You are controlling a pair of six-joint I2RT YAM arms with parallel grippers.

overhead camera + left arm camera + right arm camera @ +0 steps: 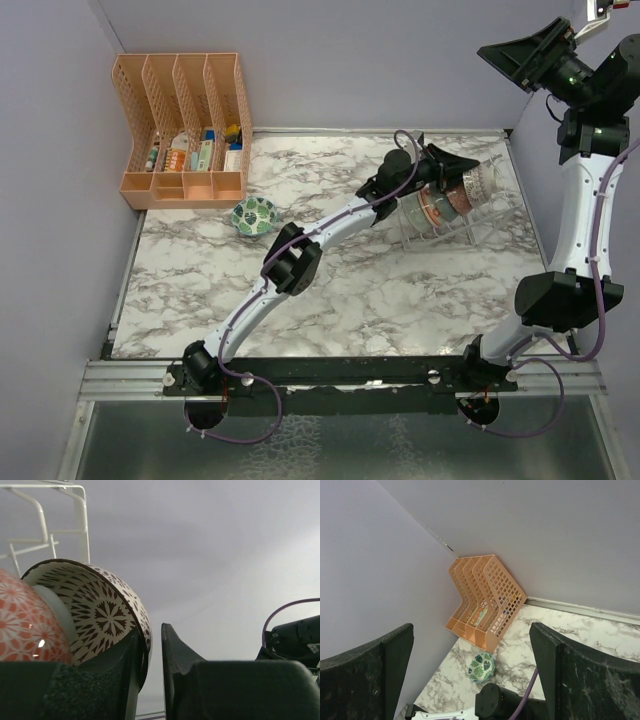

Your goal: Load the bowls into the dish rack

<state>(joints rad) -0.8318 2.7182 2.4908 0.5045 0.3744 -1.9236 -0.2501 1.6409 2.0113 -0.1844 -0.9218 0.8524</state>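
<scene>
The bowls are not all in: a small round green-leaf ceramic bowl (254, 214) sits well left of the clear ribbed dish rack (81, 525). At the rack, the left gripper (150, 632), open just a crack, is around the rim of a brown-white patterned bowl (100, 612). I think it is putting this one in, so next it must let go. Right of the rack, the right gripper (472, 625) is wide open and empty.

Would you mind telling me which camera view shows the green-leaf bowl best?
Top external: the green-leaf bowl sits unobstructed on the marble table, with its whole rim and patterned interior visible from above. Right wrist shows it obliquely, low in the frame; left wrist does not show it.
</scene>
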